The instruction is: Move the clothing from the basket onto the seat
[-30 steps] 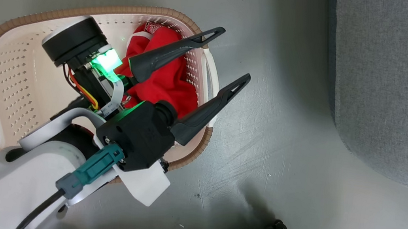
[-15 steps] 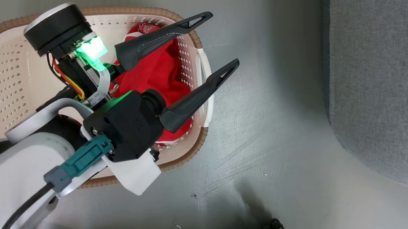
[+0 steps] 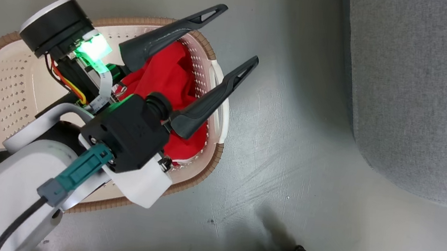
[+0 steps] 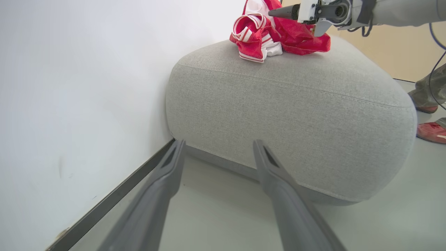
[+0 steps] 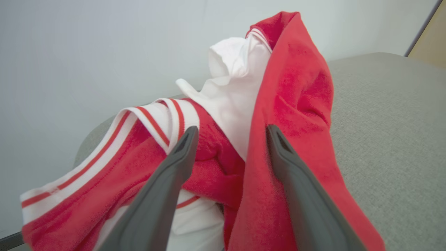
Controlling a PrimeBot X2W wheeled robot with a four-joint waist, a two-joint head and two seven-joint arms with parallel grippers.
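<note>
On seat [image 4: 289,104]: crumpled red-white clothing [image 4: 258,42]
Right gripper [image 5: 232,128]: fingers spread, soft clothing loose between
Left gripper [image 3: 238,34]: spread, empty, above perforated basket [image 3: 3,77]

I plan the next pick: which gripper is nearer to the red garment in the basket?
Left. The left gripper hangs open over the red garment in the basket. The right gripper is at the seat, open around the striped garment.
</note>
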